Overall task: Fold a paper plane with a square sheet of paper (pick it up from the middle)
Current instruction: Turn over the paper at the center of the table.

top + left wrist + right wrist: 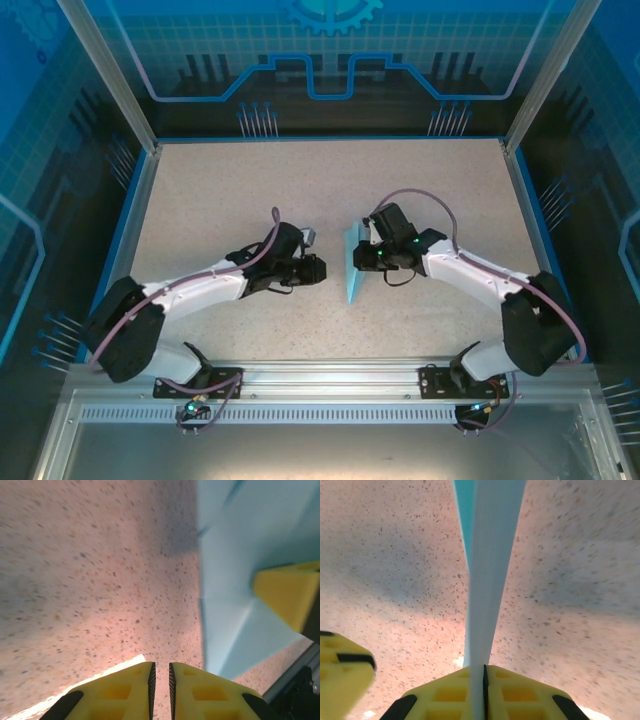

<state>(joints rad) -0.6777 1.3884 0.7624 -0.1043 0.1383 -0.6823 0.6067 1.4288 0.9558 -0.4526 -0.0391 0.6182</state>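
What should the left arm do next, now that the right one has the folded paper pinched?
Probably ease the left gripper toward the paper plane. Its fingers are nearly closed on nothing, just short of the paper, while the right gripper clamps the fold on edge.

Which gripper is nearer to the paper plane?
Right. The right gripper is shut on the paper plane; the left gripper sits just beside it, not touching.

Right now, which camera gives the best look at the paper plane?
The top external view: the paper plane shows whole, a narrow pointed triangle beside the right claw. The left wrist shows folded wing layers close up; the right wrist shows it edge-on, pinched in the claw.
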